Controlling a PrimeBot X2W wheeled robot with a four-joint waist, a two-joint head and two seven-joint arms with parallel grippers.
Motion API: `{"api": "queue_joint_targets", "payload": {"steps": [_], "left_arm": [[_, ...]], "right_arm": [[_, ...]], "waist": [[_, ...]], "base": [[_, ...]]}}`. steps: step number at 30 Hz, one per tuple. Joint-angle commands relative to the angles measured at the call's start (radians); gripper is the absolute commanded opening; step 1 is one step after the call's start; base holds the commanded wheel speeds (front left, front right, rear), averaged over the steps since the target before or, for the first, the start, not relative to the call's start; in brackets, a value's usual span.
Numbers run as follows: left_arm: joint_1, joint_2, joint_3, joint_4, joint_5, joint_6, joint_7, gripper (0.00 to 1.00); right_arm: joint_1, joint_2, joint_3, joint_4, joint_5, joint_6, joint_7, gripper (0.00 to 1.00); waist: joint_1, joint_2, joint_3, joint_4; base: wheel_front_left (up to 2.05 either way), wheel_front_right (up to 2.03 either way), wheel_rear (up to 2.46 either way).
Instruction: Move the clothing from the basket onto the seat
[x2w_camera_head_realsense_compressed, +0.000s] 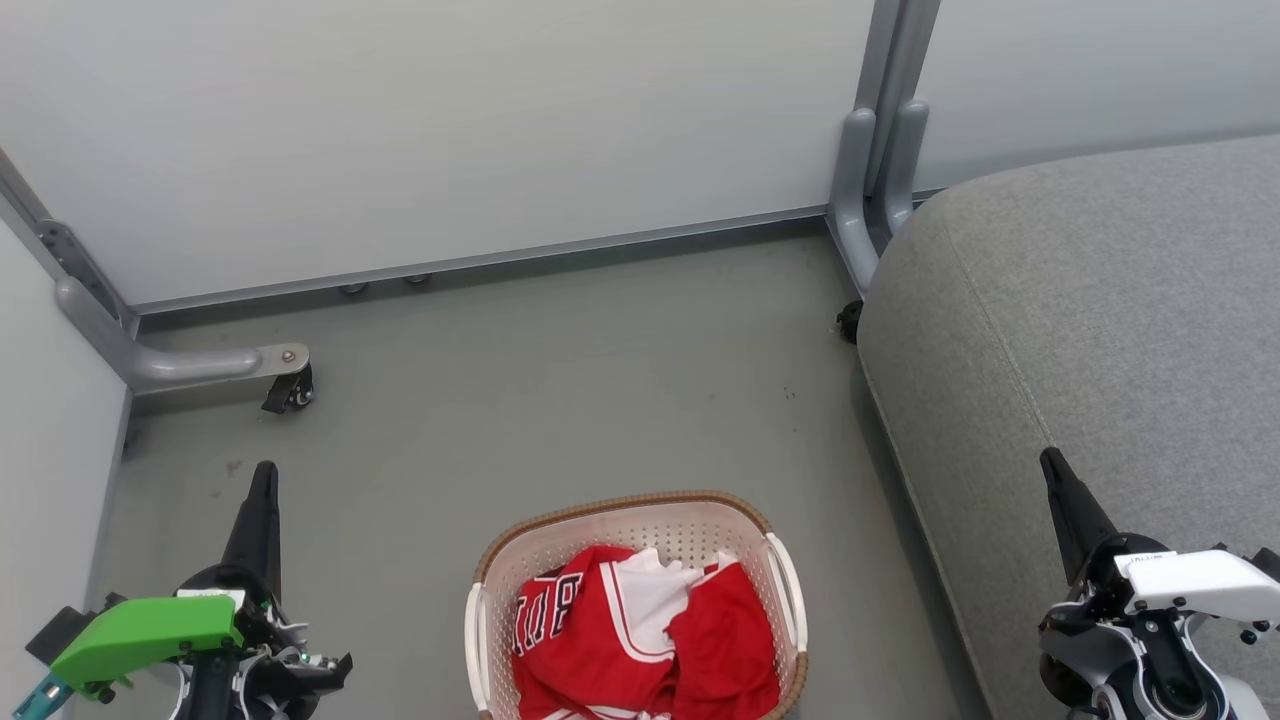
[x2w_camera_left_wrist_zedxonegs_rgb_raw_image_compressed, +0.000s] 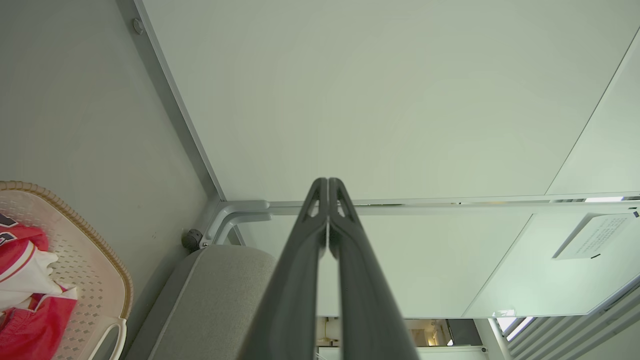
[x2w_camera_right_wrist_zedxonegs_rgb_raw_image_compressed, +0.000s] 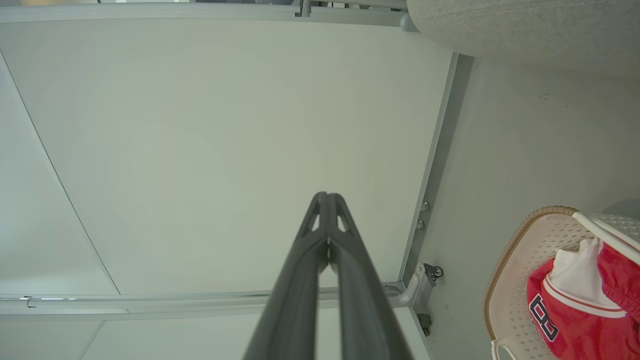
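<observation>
The cream-white perforated basket (x2w_camera_head_realsense_compressed: 690, 530) with a brown rim sits on the floor at the bottom centre, also in the left wrist view (x2w_camera_left_wrist_zedxonegs_rgb_raw_image_compressed: 85, 265) and the right wrist view (x2w_camera_right_wrist_zedxonegs_rgb_raw_image_compressed: 515, 280). Red clothing (x2w_camera_head_realsense_compressed: 640, 640) lies bunched inside it: a jersey with black lettering and white trim beside a plain red piece (x2w_camera_head_realsense_compressed: 725, 630). The grey seat (x2w_camera_head_realsense_compressed: 1080, 320) fills the right side. My left gripper (x2w_camera_head_realsense_compressed: 263, 475) is shut and empty, left of the basket. My right gripper (x2w_camera_head_realsense_compressed: 1050, 462) is shut and empty, over the seat's front part. Both wrist views show the fingers (x2w_camera_left_wrist_zedxonegs_rgb_raw_image_compressed: 327, 187) (x2w_camera_right_wrist_zedxonegs_rgb_raw_image_compressed: 327, 200) pressed together.
Pale partition panels (x2w_camera_head_realsense_compressed: 450, 130) stand behind and to the left, on grey metal feet with castors (x2w_camera_head_realsense_compressed: 290, 385). A grey post (x2w_camera_head_realsense_compressed: 880, 170) stands at the seat's far corner. Grey floor (x2w_camera_head_realsense_compressed: 560, 380) stretches between the panels, the basket and the seat.
</observation>
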Motion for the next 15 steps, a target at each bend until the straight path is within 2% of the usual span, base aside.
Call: {"api": "queue_joint_targets", "payload": {"steps": [1, 15], "left_arm": [[-0.015, 0.001, 0.001, 0.0, 0.006, -0.004, 0.002, 0.0], [-0.015, 0.001, 0.001, 0.0, 0.006, -0.004, 0.002, 0.0]], "right_arm": [[-0.011, -0.002, -0.001, 0.002, -0.001, -0.001, 0.002, 0.0], [-0.011, -0.002, -0.001, 0.002, -0.001, -0.001, 0.002, 0.0]], "waist": [[0.0, 0.0114, 0.0, 0.0], [0.0, 0.0114, 0.0, 0.0]], "base": [[0.0, 0.0, 0.0], [0.0, 0.0, 0.0]]}}
